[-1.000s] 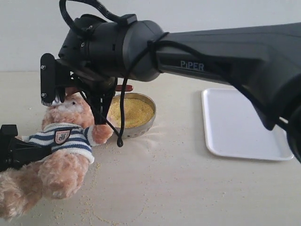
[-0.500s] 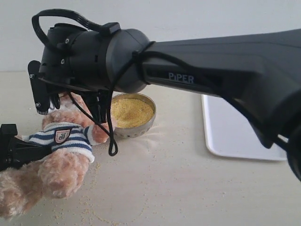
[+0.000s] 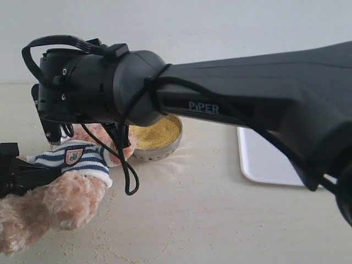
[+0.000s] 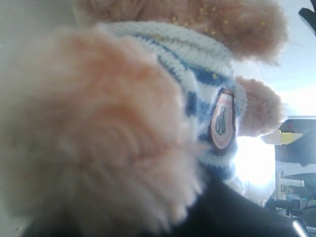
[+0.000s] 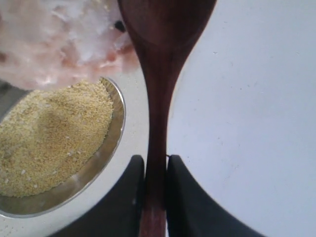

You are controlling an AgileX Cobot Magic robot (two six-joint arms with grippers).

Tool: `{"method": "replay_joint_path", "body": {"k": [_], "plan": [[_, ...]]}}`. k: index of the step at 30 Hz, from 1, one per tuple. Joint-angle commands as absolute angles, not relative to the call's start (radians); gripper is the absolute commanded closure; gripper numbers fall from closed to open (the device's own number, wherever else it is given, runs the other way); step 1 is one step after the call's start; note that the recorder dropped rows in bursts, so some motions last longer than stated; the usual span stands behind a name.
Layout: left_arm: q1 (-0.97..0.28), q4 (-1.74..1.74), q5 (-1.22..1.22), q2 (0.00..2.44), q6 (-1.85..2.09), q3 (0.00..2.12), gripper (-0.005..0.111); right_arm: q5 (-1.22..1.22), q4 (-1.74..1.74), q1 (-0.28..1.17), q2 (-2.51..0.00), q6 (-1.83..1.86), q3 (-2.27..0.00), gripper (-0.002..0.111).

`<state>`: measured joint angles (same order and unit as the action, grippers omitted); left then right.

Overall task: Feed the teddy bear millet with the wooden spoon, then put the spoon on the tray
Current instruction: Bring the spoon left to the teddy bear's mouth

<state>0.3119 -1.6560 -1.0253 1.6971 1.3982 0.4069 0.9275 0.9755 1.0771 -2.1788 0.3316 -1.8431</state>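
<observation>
Right wrist view first: my right gripper (image 5: 154,165) is clamped on the wooden spoon (image 5: 159,94), one black finger pressed to each side of the slim handle. No other view gives me that. In the exterior view my right arm (image 3: 231,104) sweeps from the right edge to the upper left, and its bulky wrist blocks the spoon and the bear's head.

From the wrist, the spoon is dark reddish-brown and glossy. Its oval bowl is out ahead beside pale pinkish fur, and the handle runs just beside the rim of the metal bowl (image 5: 117,131). Whether the spoon touches the fur, I cannot tell. The millet (image 5: 47,138) is heaped fine and yellow inside that bowl.

Over to the exterior view: the teddy bear (image 3: 69,201) lies at lower left in a navy-and-white striped sweater with a small shield badge. The bowl sits just beside its paw, near mid-frame. The tray (image 3: 258,165), white and flat, sits at the right, well apart from the bowl and partly behind my arm. Stray grains dot the table (image 3: 220,220) in front of the bear.

My left gripper (image 3: 25,175) comes in at the left edge, against the bear's side. The left wrist view is all blurred fur, stripes and badge, with a few yellow grains caught in the fur. The jaws are buried, so clenched or loose, I cannot tell.

Count: one bear, one spoon, one bowl, one tray, two arms.
</observation>
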Motion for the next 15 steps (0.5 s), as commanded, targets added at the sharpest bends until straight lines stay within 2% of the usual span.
{"method": "replay_joint_path", "body": {"k": [1, 15], "plan": [[0.305, -1.664, -1.058, 1.698, 1.406, 0.413, 0.102, 0.971, 1.04, 1.079, -2.169, 0.257, -1.836, 0.108], [0.305, -1.67, -1.051, 1.698, 1.433, 0.413, 0.102, 1.04, 1.04, 1.059, -2.112, 0.232, -1.836, 0.108]]}}
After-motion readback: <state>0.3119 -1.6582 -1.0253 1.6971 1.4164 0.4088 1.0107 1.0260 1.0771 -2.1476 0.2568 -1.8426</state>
